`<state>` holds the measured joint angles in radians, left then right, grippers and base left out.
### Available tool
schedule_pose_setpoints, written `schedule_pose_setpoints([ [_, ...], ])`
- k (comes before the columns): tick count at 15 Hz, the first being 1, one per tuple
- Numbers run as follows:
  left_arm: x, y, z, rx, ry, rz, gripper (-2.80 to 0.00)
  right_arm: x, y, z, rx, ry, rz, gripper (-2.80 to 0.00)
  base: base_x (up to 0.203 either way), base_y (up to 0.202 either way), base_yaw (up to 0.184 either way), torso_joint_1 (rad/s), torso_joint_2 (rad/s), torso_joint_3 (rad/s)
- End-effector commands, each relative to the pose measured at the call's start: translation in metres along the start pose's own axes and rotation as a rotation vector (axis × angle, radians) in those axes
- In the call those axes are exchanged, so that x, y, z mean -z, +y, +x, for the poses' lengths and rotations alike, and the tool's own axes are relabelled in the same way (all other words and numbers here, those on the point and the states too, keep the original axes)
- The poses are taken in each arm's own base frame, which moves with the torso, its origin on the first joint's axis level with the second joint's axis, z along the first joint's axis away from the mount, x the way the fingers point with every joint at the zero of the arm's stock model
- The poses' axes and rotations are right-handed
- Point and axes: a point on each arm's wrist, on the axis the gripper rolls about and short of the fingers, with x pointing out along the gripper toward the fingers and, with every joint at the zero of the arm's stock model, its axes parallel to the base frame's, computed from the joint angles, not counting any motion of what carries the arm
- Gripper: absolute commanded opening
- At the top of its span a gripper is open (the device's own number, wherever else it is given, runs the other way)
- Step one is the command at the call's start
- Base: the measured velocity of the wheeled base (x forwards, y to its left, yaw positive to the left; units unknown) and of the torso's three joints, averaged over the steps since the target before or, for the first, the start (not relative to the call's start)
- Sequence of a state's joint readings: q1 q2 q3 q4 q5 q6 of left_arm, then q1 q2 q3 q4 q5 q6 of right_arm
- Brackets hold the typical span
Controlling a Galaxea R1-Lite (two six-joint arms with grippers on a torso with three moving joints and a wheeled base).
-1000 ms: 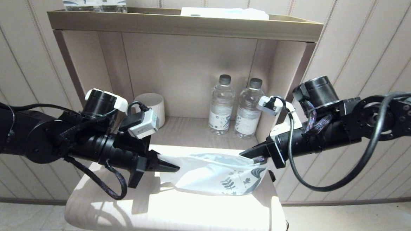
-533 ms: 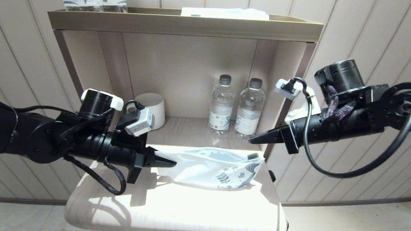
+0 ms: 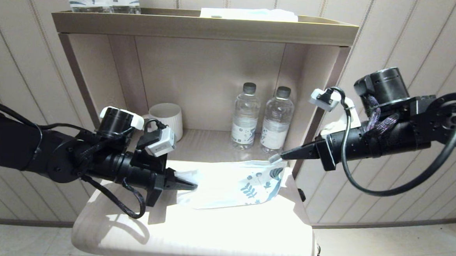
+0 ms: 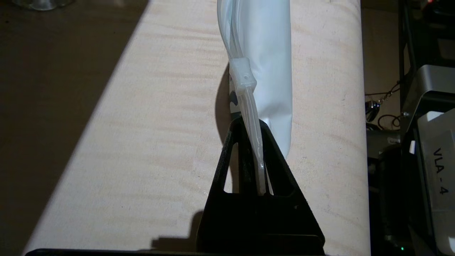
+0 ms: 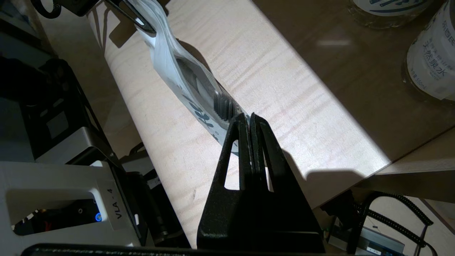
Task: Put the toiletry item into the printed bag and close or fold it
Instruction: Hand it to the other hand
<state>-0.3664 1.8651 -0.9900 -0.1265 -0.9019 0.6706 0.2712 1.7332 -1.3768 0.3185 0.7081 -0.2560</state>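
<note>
White plastic with blue leaf prints, the printed bag [image 3: 233, 183] stretches between my two grippers just above the pale desk [image 3: 191, 235]. My left gripper [image 3: 191, 187] has its jaws clamped narrow on the plain end of the zip edge, with the slider tab [image 4: 242, 74] just ahead of the tips. My right gripper [image 3: 279, 158] has its jaws pressed together at the printed corner; the wrist view puts them right at the bag's edge, seemingly holding nothing.

The toiletry item [image 5: 224, 105] is already inside, I judge: its dark bristle head shows through the gaping mouth of the bag, close to my right jaws. So the loading part looks done. What remains is the closing. The top edge bulges open along its middle, and the slider sits at my left end, so the seal is not yet run across, nor is the bag folded.

Two water bottles [image 3: 261, 120] and a cup [image 3: 168, 119] stand behind on the shelf, well apart from this work.
</note>
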Motion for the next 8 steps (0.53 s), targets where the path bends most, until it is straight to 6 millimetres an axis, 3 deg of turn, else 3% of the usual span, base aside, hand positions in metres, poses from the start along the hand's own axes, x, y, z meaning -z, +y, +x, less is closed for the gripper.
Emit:
schedule_pose_setpoints([
  [1, -0.001, -0.001, -0.001, 0.003, -0.006, 0.008, -2.80, -0.003, 0.002, -0.002, -0.002, -0.009, -0.006, -2.80, 0.000, 0.000, 0.000, 0.000, 0.00, 0.000],
  [5, -0.002, -0.003, -0.002, 0.002, -0.008, 0.013, -2.80, -0.011, 0.016, -0.020, 0.009, -0.050, -0.030, -2.80, 0.000, 0.000, 0.000, 0.000, 0.00, 0.000],
  [8, -0.003, -0.004, -0.004, 0.001, -0.009, 0.016, -2.80, -0.009, 0.014, -0.016, 0.002, -0.039, -0.020, -2.80, 0.000, 0.000, 0.000, 0.000, 0.00, 0.000],
])
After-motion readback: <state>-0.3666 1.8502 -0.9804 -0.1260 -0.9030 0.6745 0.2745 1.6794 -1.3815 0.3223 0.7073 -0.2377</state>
